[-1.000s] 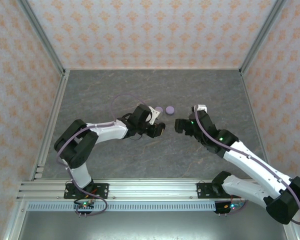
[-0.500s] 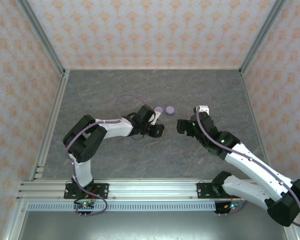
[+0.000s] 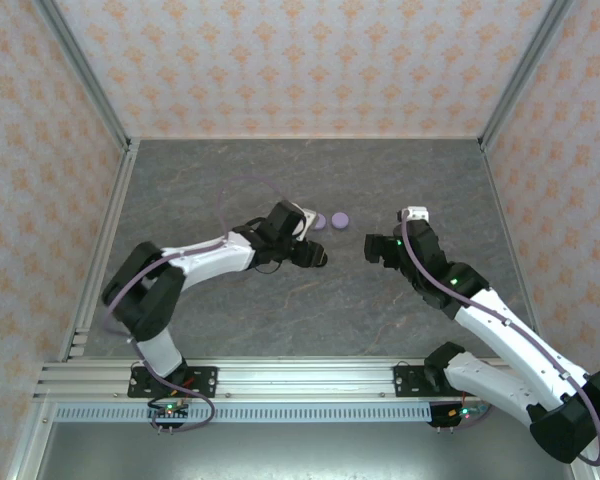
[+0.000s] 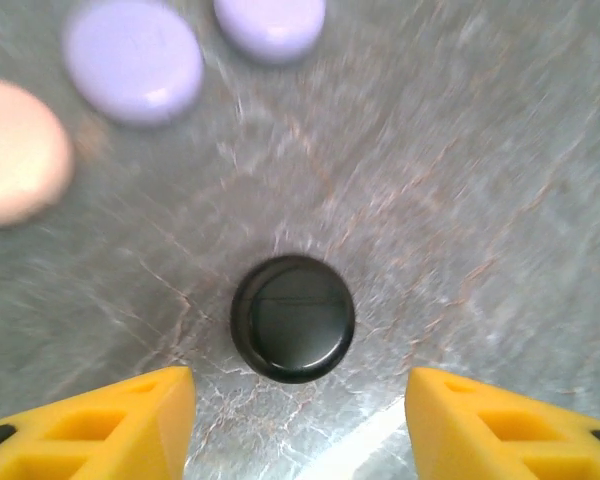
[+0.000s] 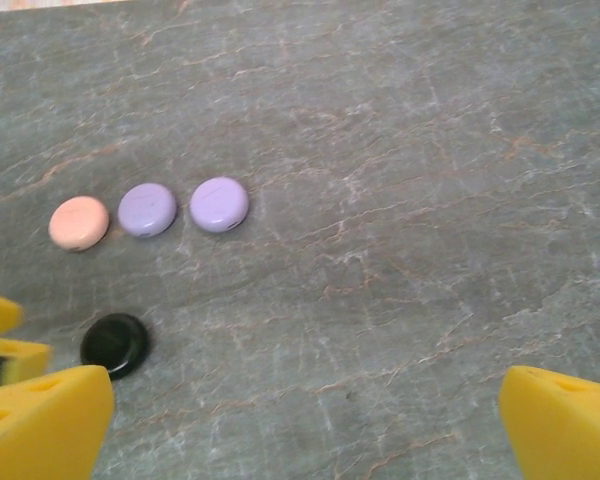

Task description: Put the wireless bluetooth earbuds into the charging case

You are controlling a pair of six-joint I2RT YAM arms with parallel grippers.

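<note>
black charging case (image 4: 292,318) lies shut on the table (image 4: 500,200), at twelve o'clock off the left gripper (image 4: 298,400), whose fingers stand apart and clear of it. right gripper (image 5: 305,400) gapes wide, empty. pink case (image 4: 15,150) and two lilac cases (image 4: 133,60) sit around eleven o'clock. this looks like a release: back straight off without nudging. whether the earbuds are inside, i cannot tell.

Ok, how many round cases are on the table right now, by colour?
Black case: 1
Pink case: 1
Lilac cases: 2
Total: 4
</note>
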